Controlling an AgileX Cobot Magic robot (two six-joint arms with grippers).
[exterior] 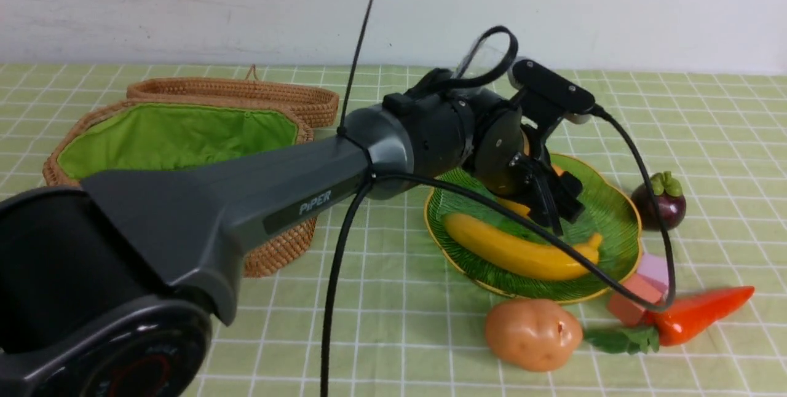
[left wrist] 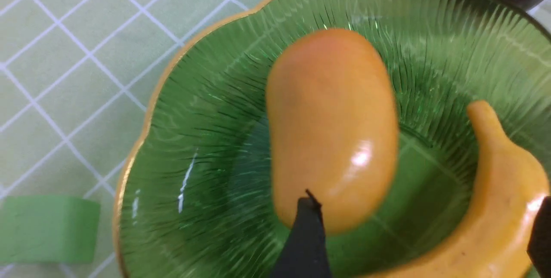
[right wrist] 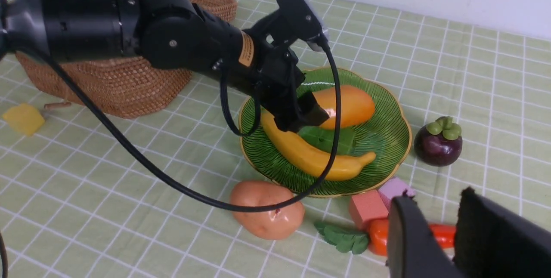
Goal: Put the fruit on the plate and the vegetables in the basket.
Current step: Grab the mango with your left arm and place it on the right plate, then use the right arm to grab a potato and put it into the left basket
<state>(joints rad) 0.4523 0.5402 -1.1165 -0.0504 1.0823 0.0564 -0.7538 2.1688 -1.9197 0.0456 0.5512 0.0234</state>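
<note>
The plump orange-yellow toy mango (right wrist: pixel 346 106) lies on the ribbed green glass plate (right wrist: pixel 383 144) beside the long yellow banana (right wrist: pixel 310 155), where fruit belongs. Over the plate the left end effector (exterior: pixel 556 203) hangs with jaws spread, gripping nothing. The round purple mangosteen (exterior: pixel 659 200) sits on the table (exterior: pixel 399 323) just beside the plate. The brown-orange potato (exterior: pixel 532 334) and orange-red carrot (exterior: pixel 701 317) lie near its front rim, meant for the green-lined wicker basket (exterior: pixel 276 255) to its left. The right end effector (right wrist: pixel 443 209), narrowly parted, holds nothing.

Banana (exterior: pixel 516 252) and mango (right wrist: pixel 344 106) lie side by side on green ribbed plate (exterior: pixel 615 212), mid-desk. Mangosteen (exterior: pixel 659 201) upright, just right of plate. Potato (exterior: pixel 532 334) and carrot (exterior: pixel 701 316) lie nearer front edge. Basket (exterior: pixel 172 136) open, green-lined, toward left edge.
</note>
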